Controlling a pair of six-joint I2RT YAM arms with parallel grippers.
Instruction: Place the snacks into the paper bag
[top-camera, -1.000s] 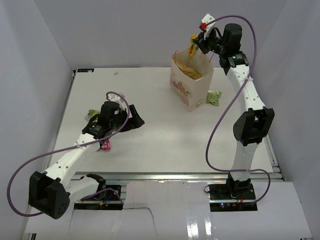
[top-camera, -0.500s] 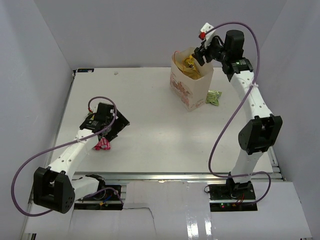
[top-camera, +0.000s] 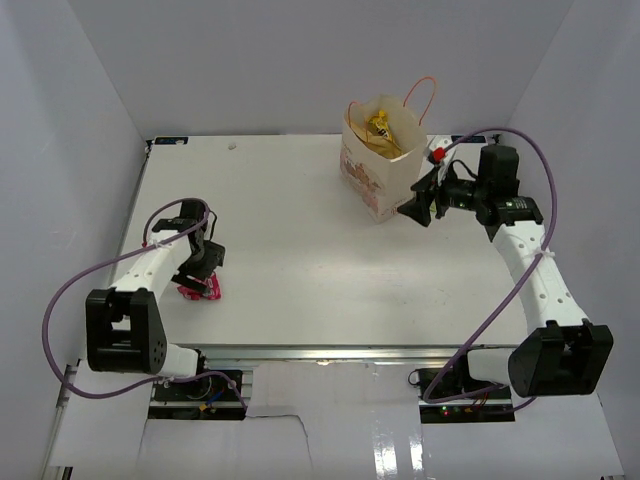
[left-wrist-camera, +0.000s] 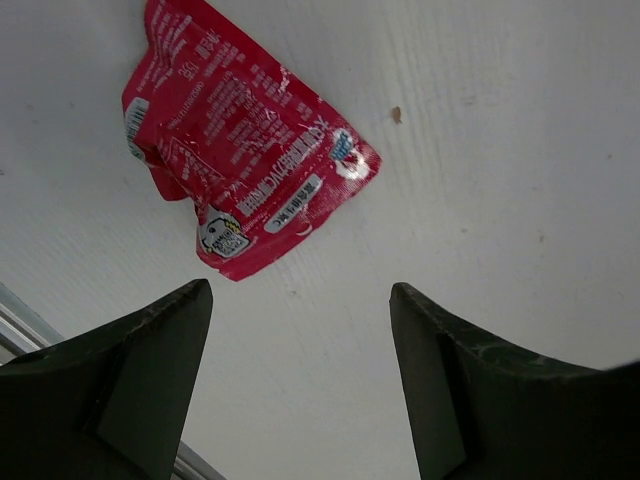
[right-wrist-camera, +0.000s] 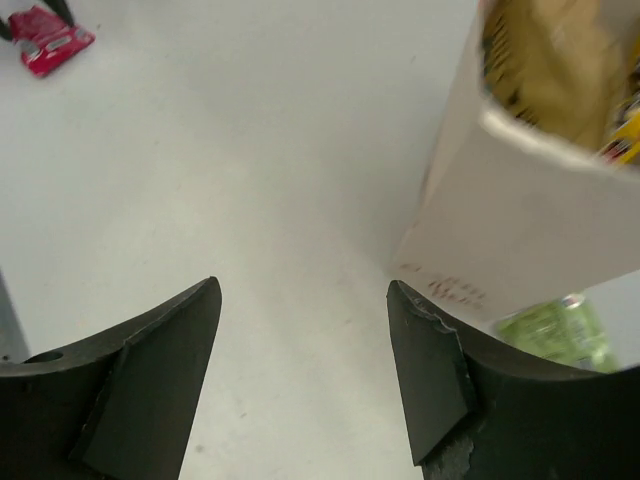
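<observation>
Left hand (left-wrist-camera: 300, 292), fingers spread wide and empty, poised low over the worktop (left-wrist-camera: 520, 150); the pink packet (left-wrist-camera: 240, 165) lies flat just beyond its fingertips, untouched. Right hand (right-wrist-camera: 303, 290), likewise wide and empty, beside the upright paper bag (right-wrist-camera: 520, 215), which holds a yellow packet (top-camera: 380, 128). A light-green packet (right-wrist-camera: 556, 330) lies just beside the bag's base.

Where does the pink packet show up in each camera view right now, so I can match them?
Top external: the pink packet lies at the near-left of the table.
Left wrist: upper left of the picture, flat on the table.
Right wrist: top-left corner, far off.
Shared landmark: the white table is in all three views; the paper bag shows only in top external and right wrist.
</observation>
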